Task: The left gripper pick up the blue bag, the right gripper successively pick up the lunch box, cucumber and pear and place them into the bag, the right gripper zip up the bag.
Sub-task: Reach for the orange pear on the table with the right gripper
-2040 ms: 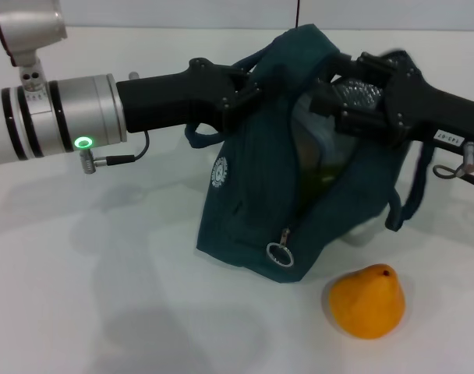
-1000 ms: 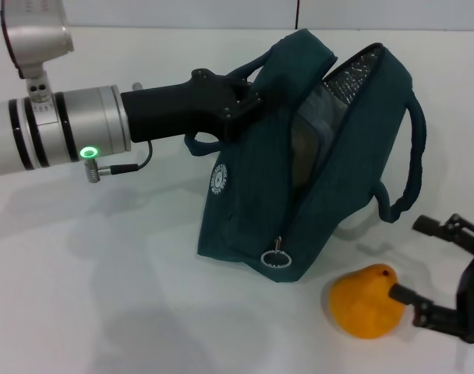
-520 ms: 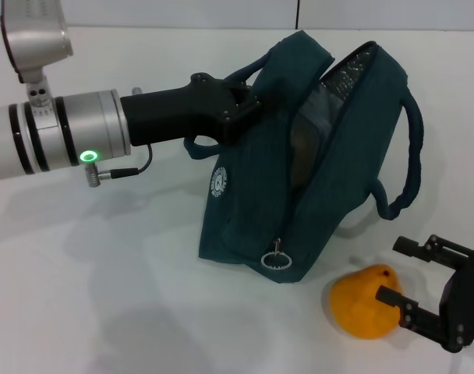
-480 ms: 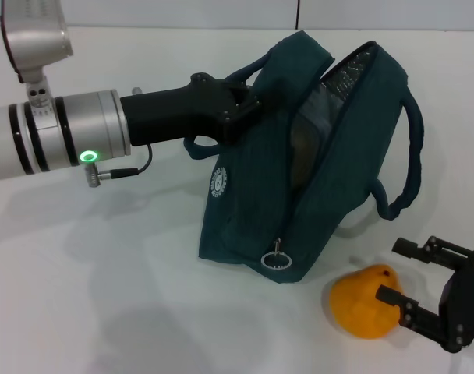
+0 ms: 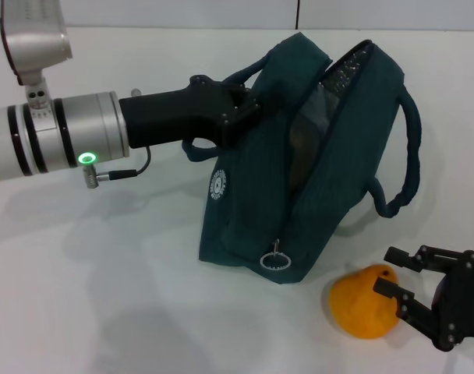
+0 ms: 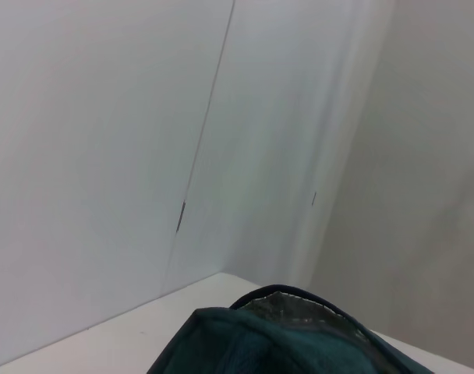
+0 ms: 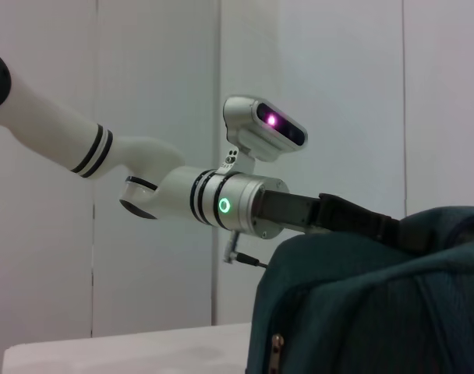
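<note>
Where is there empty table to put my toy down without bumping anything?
The widest bare table lies in front of the blue bag, below the left gripper holding it. It is crowded at the front right, where the open right gripper hovers by the pear beside the bag.

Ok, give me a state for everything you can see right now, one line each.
blue bag: held up at its top, zipper open, foil lining showing.
left hand: gripping the bag's top edge.
right hand: open, fingers close to the pear.
pear: lying on the table, not lifted.
</note>
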`<state>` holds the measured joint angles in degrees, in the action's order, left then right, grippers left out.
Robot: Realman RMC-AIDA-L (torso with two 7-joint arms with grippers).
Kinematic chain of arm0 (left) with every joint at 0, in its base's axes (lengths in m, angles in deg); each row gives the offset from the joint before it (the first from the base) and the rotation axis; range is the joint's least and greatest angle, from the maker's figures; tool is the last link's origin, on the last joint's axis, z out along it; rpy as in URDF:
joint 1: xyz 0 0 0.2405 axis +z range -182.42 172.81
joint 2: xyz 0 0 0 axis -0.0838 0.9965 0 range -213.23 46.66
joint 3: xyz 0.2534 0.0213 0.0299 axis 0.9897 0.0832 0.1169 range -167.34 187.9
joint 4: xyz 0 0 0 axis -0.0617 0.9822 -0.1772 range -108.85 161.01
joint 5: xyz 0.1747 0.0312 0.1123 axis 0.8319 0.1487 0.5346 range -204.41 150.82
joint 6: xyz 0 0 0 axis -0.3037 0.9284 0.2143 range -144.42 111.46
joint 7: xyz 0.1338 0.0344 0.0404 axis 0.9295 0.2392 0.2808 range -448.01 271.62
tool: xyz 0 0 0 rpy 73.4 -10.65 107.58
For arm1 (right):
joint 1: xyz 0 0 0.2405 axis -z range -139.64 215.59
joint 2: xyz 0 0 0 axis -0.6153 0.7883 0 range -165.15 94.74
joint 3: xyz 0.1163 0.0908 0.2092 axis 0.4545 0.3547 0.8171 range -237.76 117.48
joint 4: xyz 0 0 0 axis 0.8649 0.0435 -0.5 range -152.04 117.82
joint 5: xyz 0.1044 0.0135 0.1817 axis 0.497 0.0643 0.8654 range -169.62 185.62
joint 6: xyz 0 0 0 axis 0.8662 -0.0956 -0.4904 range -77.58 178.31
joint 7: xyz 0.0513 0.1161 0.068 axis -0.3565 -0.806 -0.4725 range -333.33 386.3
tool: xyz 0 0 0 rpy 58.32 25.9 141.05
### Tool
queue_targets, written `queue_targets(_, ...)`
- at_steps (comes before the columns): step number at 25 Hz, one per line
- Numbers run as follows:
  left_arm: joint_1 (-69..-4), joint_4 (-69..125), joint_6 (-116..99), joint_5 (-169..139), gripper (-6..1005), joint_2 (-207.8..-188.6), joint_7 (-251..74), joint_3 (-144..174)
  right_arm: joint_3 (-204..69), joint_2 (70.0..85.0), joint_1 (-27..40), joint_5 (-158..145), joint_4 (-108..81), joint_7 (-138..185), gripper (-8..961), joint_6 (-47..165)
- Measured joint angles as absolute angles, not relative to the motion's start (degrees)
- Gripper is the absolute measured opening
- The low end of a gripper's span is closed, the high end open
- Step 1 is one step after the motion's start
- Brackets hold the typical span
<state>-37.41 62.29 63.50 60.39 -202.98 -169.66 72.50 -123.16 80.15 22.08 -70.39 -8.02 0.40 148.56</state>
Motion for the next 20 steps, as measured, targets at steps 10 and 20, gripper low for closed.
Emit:
queue_targets(10,-37.31,62.29,63.50,60.52,40,-202.99,-169.58,72.50,-123.83,80.27,21.62,-70.41,-8.13,-0.07,330,148.18)
queue_targets(20,-37.23,62.29,63.50,60.65,41,-202.99,-169.50,72.58,-124.11,80.36,21.32,-70.29,-8.23,-1.79,320,147.50)
